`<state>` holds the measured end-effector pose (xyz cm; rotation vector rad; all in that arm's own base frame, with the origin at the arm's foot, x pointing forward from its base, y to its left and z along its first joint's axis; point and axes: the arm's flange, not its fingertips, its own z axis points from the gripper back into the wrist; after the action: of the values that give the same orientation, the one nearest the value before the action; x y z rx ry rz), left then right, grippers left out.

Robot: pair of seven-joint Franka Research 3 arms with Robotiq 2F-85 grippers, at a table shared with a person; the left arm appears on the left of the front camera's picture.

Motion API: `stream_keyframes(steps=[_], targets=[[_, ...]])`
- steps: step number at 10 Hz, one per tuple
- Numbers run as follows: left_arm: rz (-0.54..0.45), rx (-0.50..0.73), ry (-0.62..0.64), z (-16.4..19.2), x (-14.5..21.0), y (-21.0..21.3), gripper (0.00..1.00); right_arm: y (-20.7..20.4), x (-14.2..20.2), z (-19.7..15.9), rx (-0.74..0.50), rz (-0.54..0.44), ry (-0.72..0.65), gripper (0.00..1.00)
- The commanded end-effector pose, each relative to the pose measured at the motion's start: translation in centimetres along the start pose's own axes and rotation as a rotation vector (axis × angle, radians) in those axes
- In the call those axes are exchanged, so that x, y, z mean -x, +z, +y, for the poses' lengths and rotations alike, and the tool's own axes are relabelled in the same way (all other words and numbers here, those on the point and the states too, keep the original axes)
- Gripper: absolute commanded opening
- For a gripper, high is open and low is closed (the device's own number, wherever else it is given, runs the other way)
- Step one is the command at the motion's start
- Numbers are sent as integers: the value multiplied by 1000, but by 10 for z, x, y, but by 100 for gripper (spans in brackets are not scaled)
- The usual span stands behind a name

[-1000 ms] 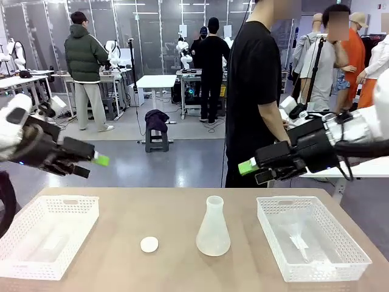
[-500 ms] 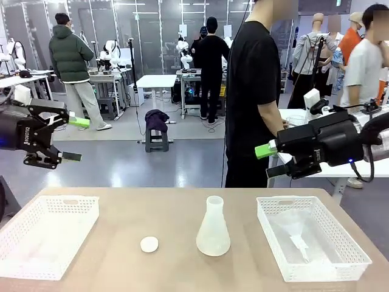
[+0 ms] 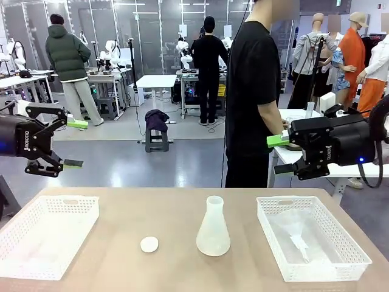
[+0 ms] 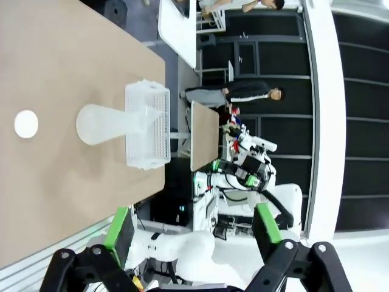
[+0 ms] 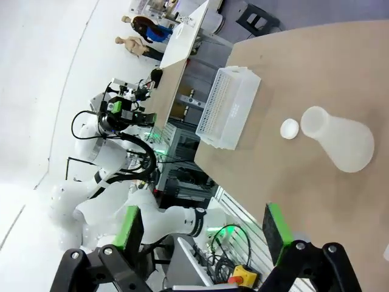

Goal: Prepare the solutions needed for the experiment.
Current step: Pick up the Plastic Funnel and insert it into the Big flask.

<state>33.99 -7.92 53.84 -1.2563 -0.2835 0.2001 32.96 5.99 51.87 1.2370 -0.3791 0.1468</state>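
front view, left fingers spread, right fingers spread, flask on table

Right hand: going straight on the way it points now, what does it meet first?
The right hand points sideways, above the flask. The way looks free until the left hand facing it, though depth is unclear.

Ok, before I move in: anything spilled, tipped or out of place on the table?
Nothing stands out. The flask stands upright on a dry table, the small white cap lies loose to its left, apart from it, and the left basket and right basket sit flat. The left pincer and right pincer hang open above, empty.
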Motion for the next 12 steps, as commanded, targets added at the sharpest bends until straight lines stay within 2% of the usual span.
stream_keyframes(steps=[1, 2, 3, 4, 7, 8, 9, 12], targets=[[41, 28, -8, -5, -4, -6, 100, -1, 0, -1, -41, -11, -43, 100], [73, 48, -39, -6, -3, -9, 100, 0, 2, -2, -33, -14, -52, 100], [77, 33, -77, -6, -3, -13, 100, -3, 6, -2, 64, -38, 6, 100], [51, 6, -8, -3, 2, -6, 100, 2, 0, -3, -30, -3, -33, 100], [51, 6, -8, -3, 2, -6, 100, 4, 1, -5, -4, -3, -33, 100], [51, 6, -8, -3, 2, -6, 100, 5, -2, -8, 149, -31, 123, 100], [51, 6, -8, -3, 2, -6, 100, 21, -16, -2, 304, -7, 222, 100], [51, 6, -8, -3, 2, -6, 100, 28, -64, 5, 573, 245, 639, 100]])
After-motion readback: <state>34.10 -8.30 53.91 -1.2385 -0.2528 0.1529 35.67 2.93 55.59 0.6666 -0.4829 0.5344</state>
